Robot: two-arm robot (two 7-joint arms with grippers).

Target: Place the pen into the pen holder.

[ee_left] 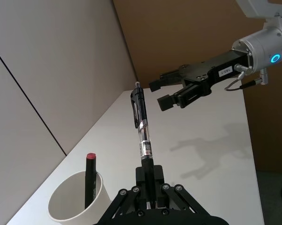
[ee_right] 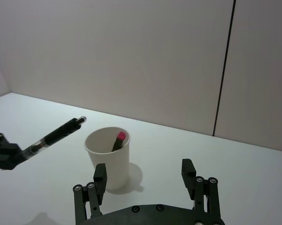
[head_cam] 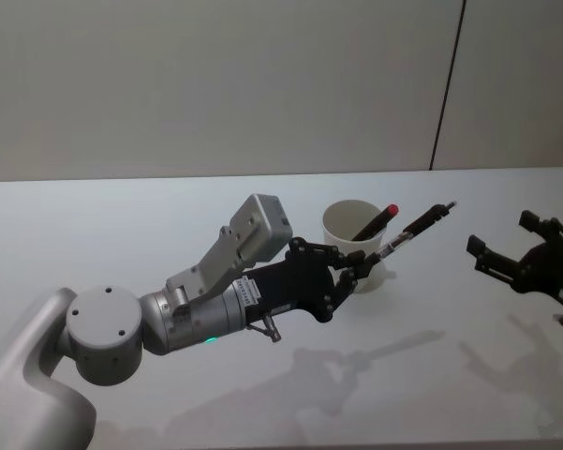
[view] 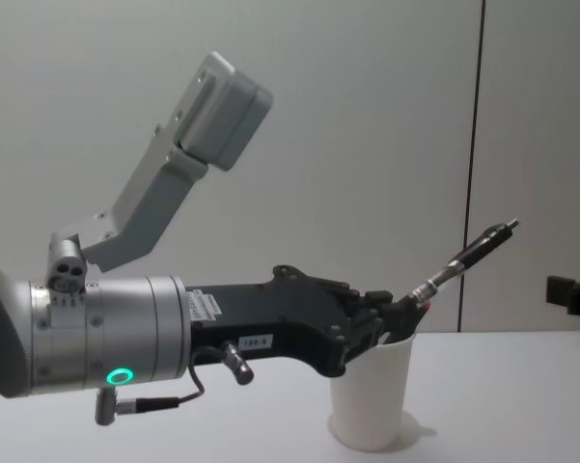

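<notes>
Two pens: you have one black pen (ee_left: 141, 126) with a clear barrel held in the air, and one red-capped pen (head_cam: 375, 223) standing inside the cup (head_cam: 375, 277).
Left gripper (head_cam: 361, 267): your fingers are clamped together on the lower end of the black pen. From the head camera the gripper sits at the near side of the cup. From the chest camera its fingertips are just above the rim.
Black pen: it is tilted, and its clip end rises up and away toward your right side, past the cup's right edge. It is held outside the cup and not yet dropped in.
Cup: this is the white paper cup you are using as the pen holder. It stands upright on the table (head_cam: 122, 234), between your two grippers and far closer to the left one.
Red-capped pen: it leans against the cup's inner wall, with its red tip poking just over the rim.
Right gripper (head_cam: 501, 236): your fingers are spread apart and hold nothing. It hovers above the table to the right of the cup, well apart from it, with the fingertips pointing toward it.
Table: it is plain white, and the shadows of both arms fall on it in front of the cup.
Wall (head_cam: 215, 84): it is pale, with one dark vertical seam behind the table's right part.
</notes>
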